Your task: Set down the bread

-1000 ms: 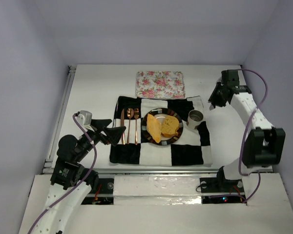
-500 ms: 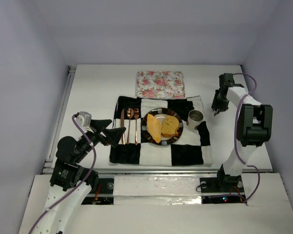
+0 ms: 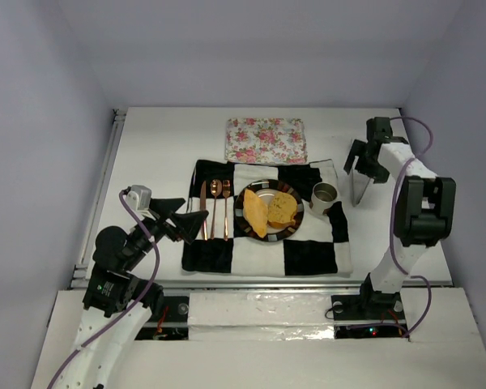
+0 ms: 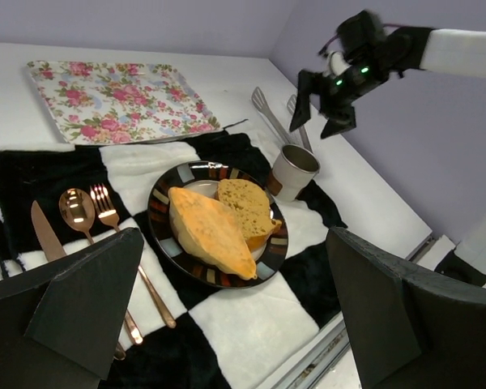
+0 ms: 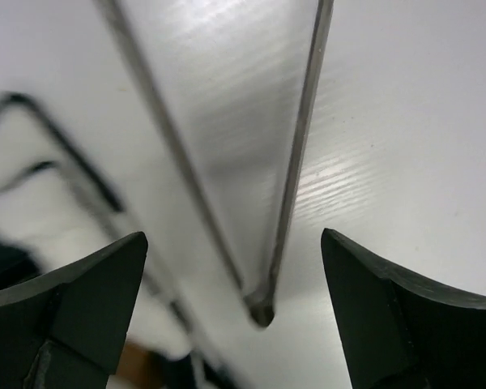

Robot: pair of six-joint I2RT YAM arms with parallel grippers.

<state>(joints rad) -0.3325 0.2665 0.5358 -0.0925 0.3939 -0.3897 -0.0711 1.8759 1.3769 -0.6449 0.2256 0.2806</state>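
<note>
Both bread pieces on the plate, both grippers wide and empty!
The long yellow bread piece [image 3: 255, 212] leans against the squarer toasted-brown bread piece [image 3: 285, 207] on the round black striped-rim plate [image 3: 271, 241]. They look light, soft and crumbly, so pinch gently across the narrow middle. The left gripper [image 4: 235, 235] gapes left of the plate, and the right gripper [image 5: 233, 235] gapes over thin metal tongs [image 5: 304, 146].

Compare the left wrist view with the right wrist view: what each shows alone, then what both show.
Left wrist only: yellow bread and toasted bread on the striped plate, the cup, copper cutlery, checkered cloth, floral tray, and the right pincer seen from outside. Right wrist only: the joined end of the metal tongs, close up between that pincer's open fingers. Both: the metal tongs lying on the white table.
</note>
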